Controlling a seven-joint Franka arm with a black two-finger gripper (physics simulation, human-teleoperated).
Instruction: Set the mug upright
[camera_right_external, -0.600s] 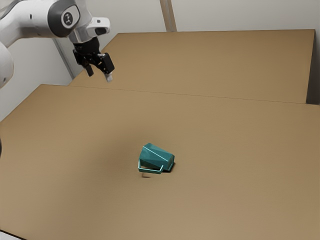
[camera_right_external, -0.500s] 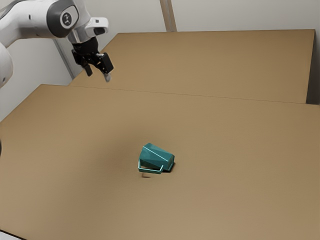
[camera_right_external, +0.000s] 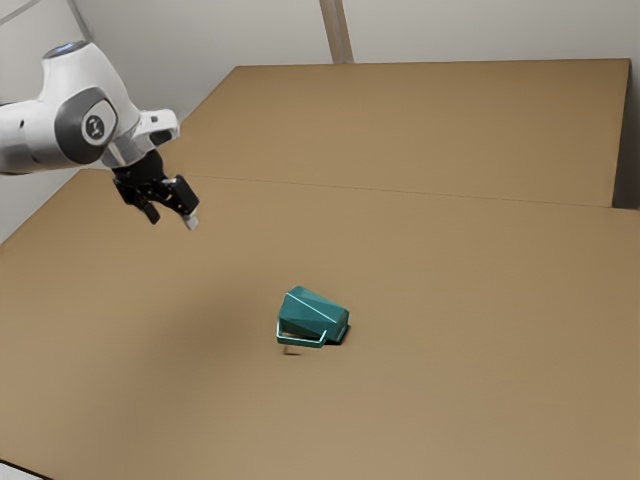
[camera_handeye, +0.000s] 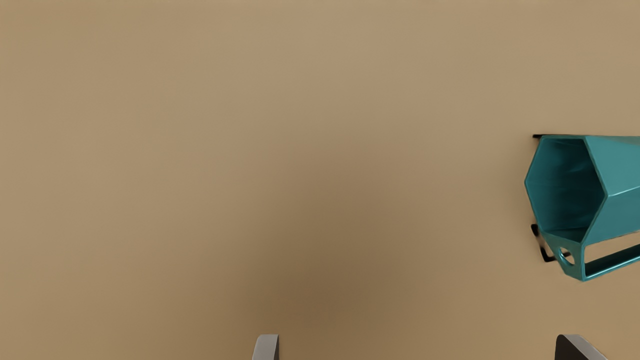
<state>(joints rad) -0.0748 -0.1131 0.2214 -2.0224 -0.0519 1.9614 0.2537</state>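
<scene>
The fingers (camera_right_external: 190, 221) stand wide apart, with a broad gap between their tips, and they hold nothing. They are up above the desk (camera_right_external: 480, 390), tilted downward, over toward the exterior view's left, where the arm (camera_right_external: 85, 125) comes in. They are well apart from the mug (camera_right_external: 313, 316) and touch neither it nor the desk.

In the wrist view the two tips of the fingers (camera_handeye: 266, 347) are pale on top, and bare desk lies between them. The mug is ahead of one tip and off to that side, rather than centred on the gap.

The mug lies on its side on the desk, not upright. It is teal, with flat, faceted walls and crisp edges that catch the light. Its mouth (camera_handeye: 565, 185) is six-sided and open toward the wrist camera, so the darker inside shows, and its body runs on out of that view. The handle (camera_right_external: 301, 341) is an angular loop along the side of the mug, with a small oval hole through its end near the rim. Thin dark shadows edge the mug and the handle, and a soft, dim patch spreads over the desk between the fingertips in the wrist view.
</scene>
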